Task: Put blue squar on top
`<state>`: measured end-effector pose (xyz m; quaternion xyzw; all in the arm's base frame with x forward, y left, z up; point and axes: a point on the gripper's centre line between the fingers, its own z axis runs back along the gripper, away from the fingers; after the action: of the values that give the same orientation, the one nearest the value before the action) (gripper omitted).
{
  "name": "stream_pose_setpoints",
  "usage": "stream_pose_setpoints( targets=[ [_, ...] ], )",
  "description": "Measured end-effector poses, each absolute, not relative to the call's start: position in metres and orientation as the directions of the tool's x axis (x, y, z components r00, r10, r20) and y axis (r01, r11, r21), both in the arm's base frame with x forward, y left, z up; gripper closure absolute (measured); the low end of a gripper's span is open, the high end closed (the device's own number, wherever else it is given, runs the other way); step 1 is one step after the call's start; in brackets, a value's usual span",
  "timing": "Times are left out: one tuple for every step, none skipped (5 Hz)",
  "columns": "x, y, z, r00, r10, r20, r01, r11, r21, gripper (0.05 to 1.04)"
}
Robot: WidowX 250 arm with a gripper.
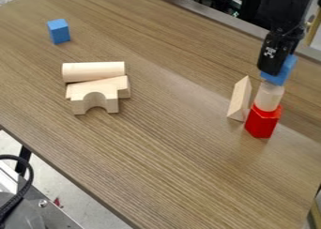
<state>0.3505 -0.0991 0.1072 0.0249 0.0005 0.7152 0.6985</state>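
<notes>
The gripper (272, 72) is closed on the blue square (283, 71), above a pale cylinder (269, 97) on a red block (261, 122), toward the right end of the table (169, 153). The gripper covers part of the square — whether its underside touches the cylinder, I cannot tell. A wooden wedge (240, 99) stands just beside the stack — the arm's upper part is cut off by the top edge of the view.
</notes>
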Motion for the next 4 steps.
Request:
stream_pose_setpoints(
  targets=[
    [0.3479,-0.0986,0.1038,-0.026,0.999,0.034,-0.999,-0.027,0.039,0.513],
    [0.3447,-0.0982,0.1035,-0.027,0.999,0.033,-0.999,-0.028,0.044,0.514],
    [0.3424,-0.1004,0.1035,-0.032,0.999,0.016,-0.998,-0.033,0.050,0.514],
    [0.3415,-0.1002,0.1026,-0.033,0.999,0.015,-0.998,-0.034,0.047,0.513]
  ],
)
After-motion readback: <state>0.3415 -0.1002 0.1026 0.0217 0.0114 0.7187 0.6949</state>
